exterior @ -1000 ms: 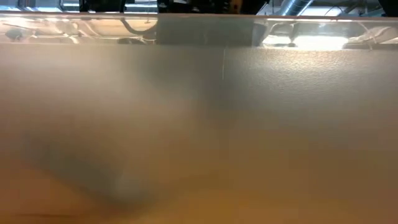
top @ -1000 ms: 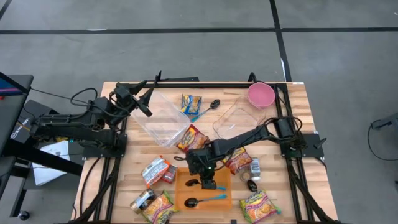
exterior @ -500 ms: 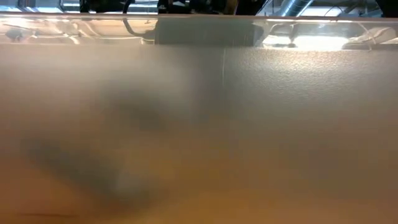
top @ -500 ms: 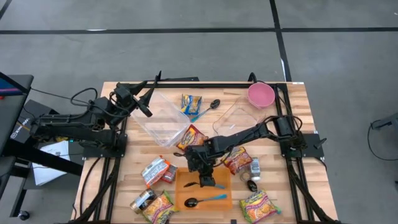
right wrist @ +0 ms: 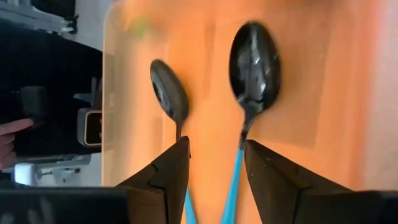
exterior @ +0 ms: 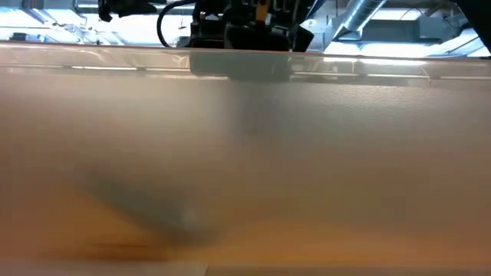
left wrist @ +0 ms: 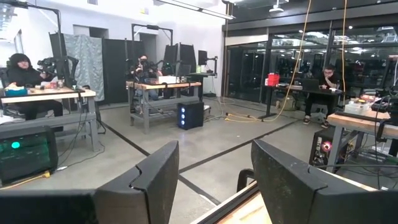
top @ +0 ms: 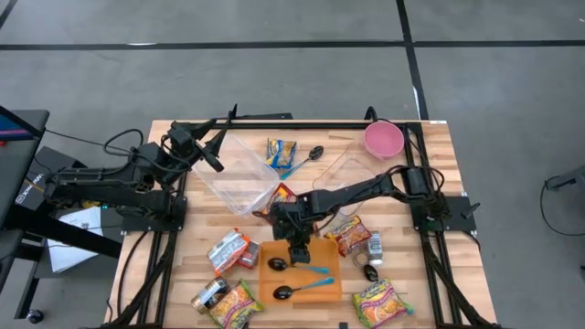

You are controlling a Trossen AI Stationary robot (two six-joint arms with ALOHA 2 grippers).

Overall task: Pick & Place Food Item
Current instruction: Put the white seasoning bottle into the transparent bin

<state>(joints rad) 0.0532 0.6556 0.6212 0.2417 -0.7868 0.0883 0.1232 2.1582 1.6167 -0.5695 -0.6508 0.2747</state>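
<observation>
My right gripper is open and empty, just above the far edge of the orange tray. Two black spoons with blue handles lie flat on the tray: one close before the fingers, the other nearer the table's front. Both show in the right wrist view, one spoon beside the other, ahead of the open fingers. Food packets lie around: a red-yellow one by the right arm, another to the tray's right. My left gripper is open and empty at the far left.
Two clear containers and a pink bowl stand at the back, with a blue-yellow packet and a black spoon. More packets and a small can lie near the front. A blurred surface fills the low view.
My right gripper has drawn back from over the tray toward the table's far edge and a little to the left. The spoon that lay under it now shows whole, lying on the tray with its blue handle uncovered.
</observation>
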